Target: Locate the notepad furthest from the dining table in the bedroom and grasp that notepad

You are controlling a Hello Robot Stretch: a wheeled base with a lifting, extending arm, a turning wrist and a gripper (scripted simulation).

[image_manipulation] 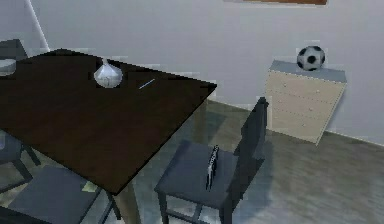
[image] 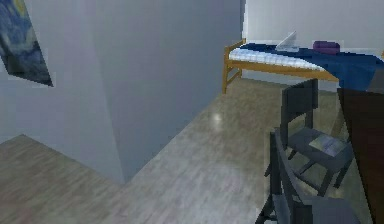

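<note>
- Forward view: blue-covered wooden bed [image: 300, 62] past a grey wall corner.
- Arm side view: dark wooden dining table [image_manipulation: 80, 120]; black-and-white football [image_manipulation: 311, 58] on a pale dresser [image_manipulation: 305, 105].
- Whether the jaws stand apart or together cannot be told.

- Forward view's left: wall picture [image: 25, 50] on the near wall. A wall corner [image: 125, 100] juts out just right of it.
- Behind that corner, far right: bed [image: 300, 62] against the back wall, w/ a pale item [image: 287, 42] and a small boxy item [image: 325, 45] on top, side by side.
- Forward view's right edge: table [image: 365, 130]. Two chairs are left of it, the far chair [image: 303, 105] behind the near chair [image: 290, 190]. A flat item [image: 325, 146] lies on the far chair's seat.
- Arm side view's left: table [image_manipulation: 80, 120] w/ a vase-like item [image_manipulation: 107, 74] nr its far edge and a thin stick [image_manipulation: 147, 84] just right of that.
- Side chair [image_manipulation: 245, 150] at the table's right end, w/ a slim item [image_manipulation: 212, 165] on its seat.
- Dresser [image_manipulation: 305, 105] behind that chair, against the wall, w/ a ball [image_manipulation: 311, 58] on top.
- Corner chair [image_manipulation: 12, 48] behind the table at far left. Low chair [image_manipulation: 60, 195] at btm left.
</note>
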